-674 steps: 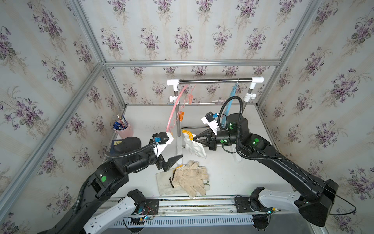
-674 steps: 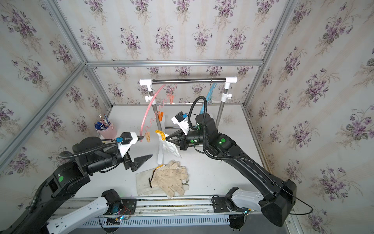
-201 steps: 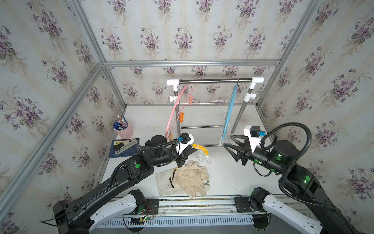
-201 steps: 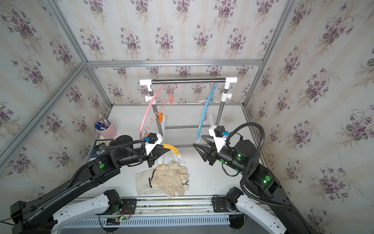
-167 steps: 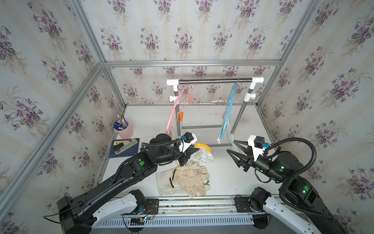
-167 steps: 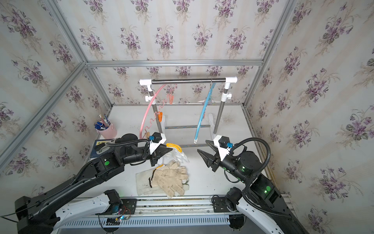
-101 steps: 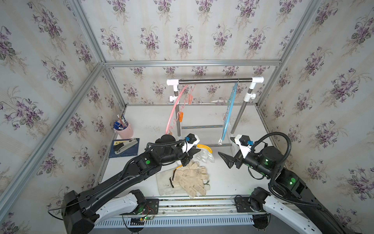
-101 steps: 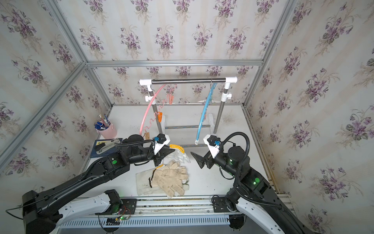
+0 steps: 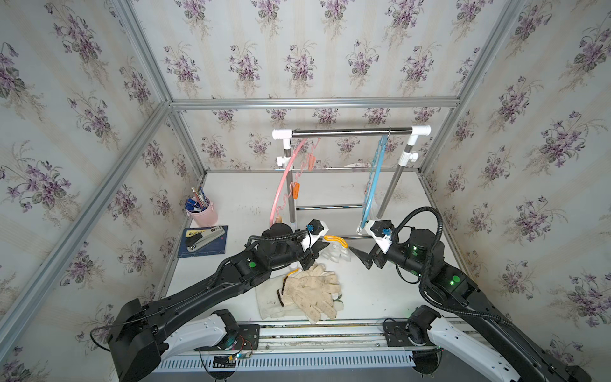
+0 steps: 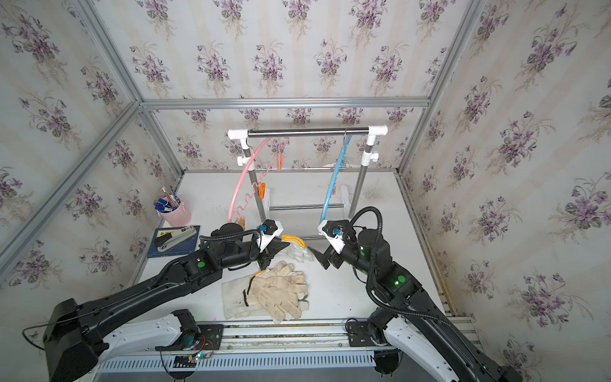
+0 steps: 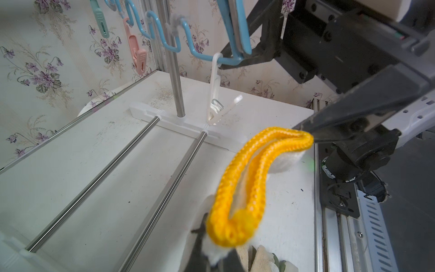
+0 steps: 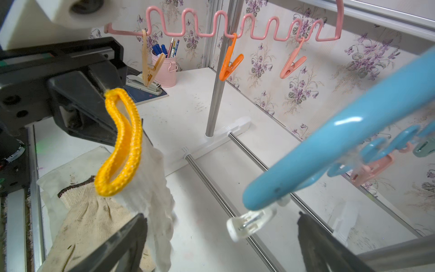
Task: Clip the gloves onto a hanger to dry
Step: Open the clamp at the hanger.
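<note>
Yellow-cuffed glove (image 9: 334, 253) pinched in left end effector (image 9: 322, 244) (jaws mostly hidden); right end effector (image 9: 361, 258) wide.

Your white glove (image 12: 153, 183) is soft knit, its cuff braided yellow yarn; the beige gloves (image 9: 310, 291) at six o'clock are coarse, soiled knit; blue hanger (image 12: 329, 146) glossy, smooth; rail (image 9: 350, 133) polished metal; counter (image 9: 380, 297) matt, scuffed.
</note>
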`<state>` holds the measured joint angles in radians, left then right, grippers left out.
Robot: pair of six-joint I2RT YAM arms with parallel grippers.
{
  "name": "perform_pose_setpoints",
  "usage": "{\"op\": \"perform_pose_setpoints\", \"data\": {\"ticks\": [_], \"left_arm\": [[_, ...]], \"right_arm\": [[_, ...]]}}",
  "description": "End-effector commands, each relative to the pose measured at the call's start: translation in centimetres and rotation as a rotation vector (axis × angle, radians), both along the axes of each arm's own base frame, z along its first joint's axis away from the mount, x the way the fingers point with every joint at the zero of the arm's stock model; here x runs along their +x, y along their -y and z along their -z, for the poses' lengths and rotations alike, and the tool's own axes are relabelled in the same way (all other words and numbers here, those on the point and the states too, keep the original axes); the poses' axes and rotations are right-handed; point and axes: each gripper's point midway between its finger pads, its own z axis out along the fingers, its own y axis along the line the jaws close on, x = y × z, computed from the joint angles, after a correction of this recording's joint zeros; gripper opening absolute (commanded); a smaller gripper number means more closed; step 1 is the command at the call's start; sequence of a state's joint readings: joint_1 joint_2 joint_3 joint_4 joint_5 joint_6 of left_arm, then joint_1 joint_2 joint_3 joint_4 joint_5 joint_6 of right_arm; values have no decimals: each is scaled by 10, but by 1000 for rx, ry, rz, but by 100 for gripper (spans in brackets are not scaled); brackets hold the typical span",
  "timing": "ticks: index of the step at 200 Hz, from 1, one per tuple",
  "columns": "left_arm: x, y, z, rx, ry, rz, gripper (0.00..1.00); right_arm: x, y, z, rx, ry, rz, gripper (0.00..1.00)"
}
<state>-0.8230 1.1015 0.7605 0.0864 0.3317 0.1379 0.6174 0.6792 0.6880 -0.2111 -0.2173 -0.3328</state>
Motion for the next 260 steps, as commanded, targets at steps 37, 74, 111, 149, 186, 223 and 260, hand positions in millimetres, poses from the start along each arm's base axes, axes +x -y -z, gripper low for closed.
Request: {"op": "perform_pose_setpoints", "data": {"ticks": [37, 74, 111, 149, 186, 223, 260], "left_arm": [[12, 10, -10, -46, 59, -6, 0], [22, 14, -1, -33, 36, -26, 0], [32, 13, 11, -23, 24, -59, 0], [37, 14, 19, -21, 24, -73, 0], [39, 14, 18, -17, 36, -78, 0], [42, 11, 20, 1, 45, -85, 0], [42, 5, 24, 13, 39, -97, 0]], "right_arm": [[13, 5, -25, 93, 40, -72, 100], [5, -5, -20, 177, -50, -239, 100], [-1, -15, -7, 143, -46, -389, 89], [6, -14, 6, 126, -73, -400, 89], [14, -11, 1, 121, -65, -389, 89], [20, -14, -1, 147, -77, -396, 86], [32, -14, 5, 142, -85, -363, 85]]}}
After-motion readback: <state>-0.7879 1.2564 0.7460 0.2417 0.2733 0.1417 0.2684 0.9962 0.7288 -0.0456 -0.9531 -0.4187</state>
